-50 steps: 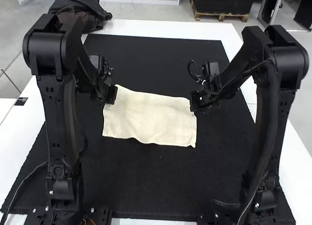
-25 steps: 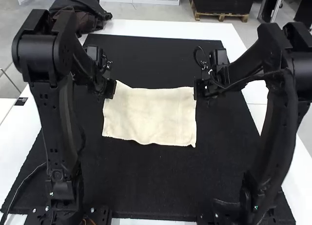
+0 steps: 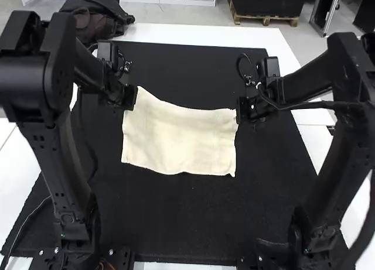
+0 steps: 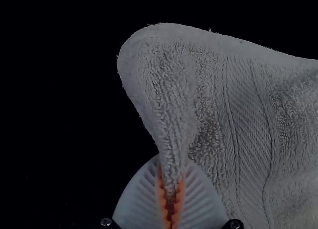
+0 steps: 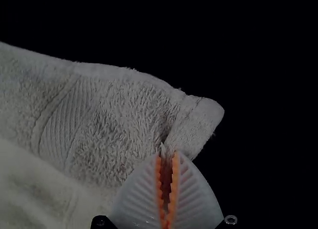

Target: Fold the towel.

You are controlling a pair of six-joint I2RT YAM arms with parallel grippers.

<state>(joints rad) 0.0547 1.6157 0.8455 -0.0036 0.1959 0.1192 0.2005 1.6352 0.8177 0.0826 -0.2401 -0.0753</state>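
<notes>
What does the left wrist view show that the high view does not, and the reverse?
Left wrist view: the towel's ribbed woven band and looped pile, with cloth pinched between orange pads.
High view: the right hand at the towel's far right corner, and its near edge across the black mat.
Both: the towel and the left hand gripping it near a corner.
</notes>
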